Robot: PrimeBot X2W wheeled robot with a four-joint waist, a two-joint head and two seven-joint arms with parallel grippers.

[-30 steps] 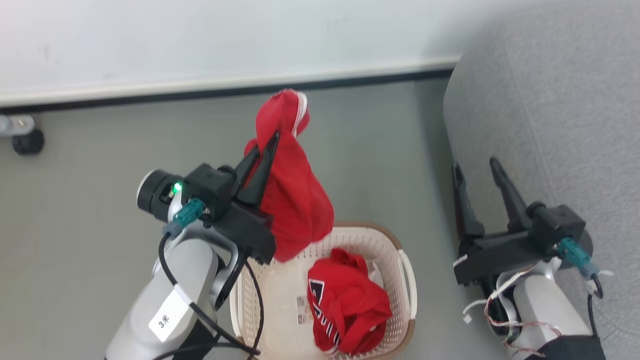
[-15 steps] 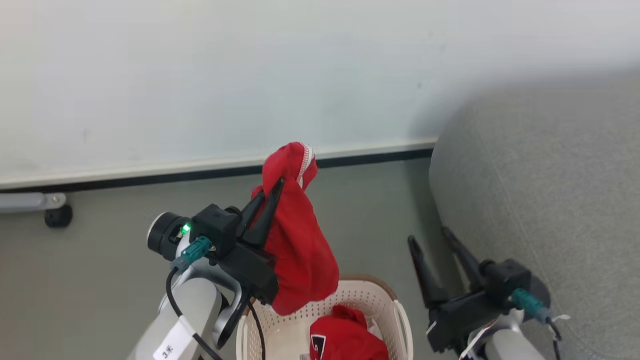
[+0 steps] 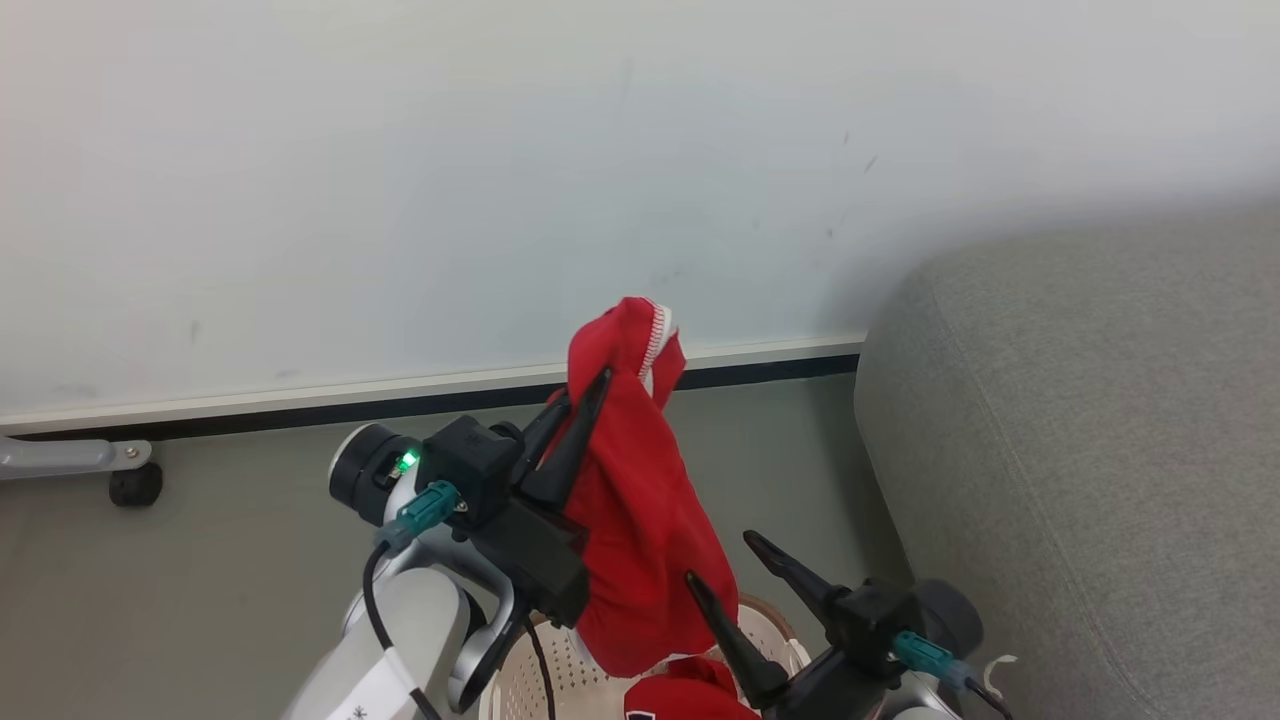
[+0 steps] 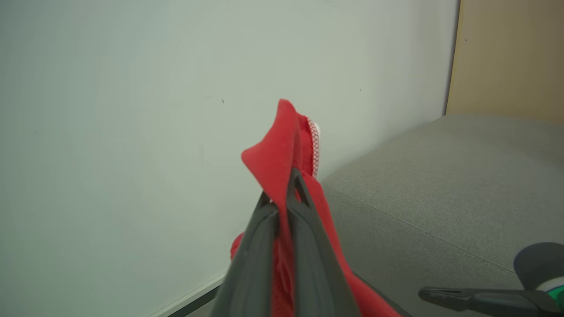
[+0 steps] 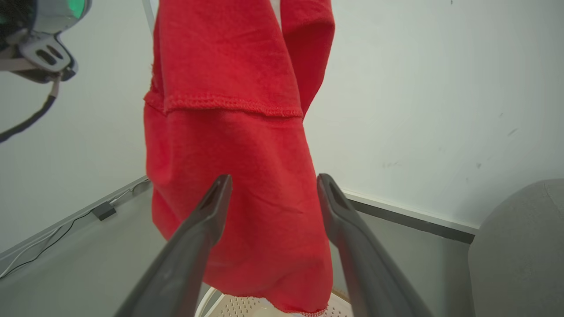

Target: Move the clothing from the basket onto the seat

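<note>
A red garment of the clothing [image 3: 640, 520] with a white trim edge hangs from my left gripper [image 3: 588, 392], which is shut on its upper fold, above the basket [image 3: 560, 680]. The left wrist view shows the left gripper [image 4: 282, 187] pinching the red cloth [image 4: 282, 145]. A second red garment [image 3: 690, 698] lies in the basket at the bottom edge. My right gripper [image 3: 720, 558] stands open just right of the hanging cloth; in its own view the right gripper [image 5: 273, 178] faces the garment [image 5: 229, 132] without holding it. The grey seat [image 3: 1080, 450] rises at the right.
A pale wall with a dark baseboard [image 3: 760, 368] runs behind the grey floor. A black caster wheel [image 3: 135, 485] on a grey bar sits at the far left. A cable and small box [image 5: 103, 210] lie along the wall. The seat's top [image 4: 440, 185] is bare.
The head camera has tilted up, so the basket slid to the bottom edge. My right gripper has come left, close to the hanging garment. The left gripper keeps its hold.
</note>
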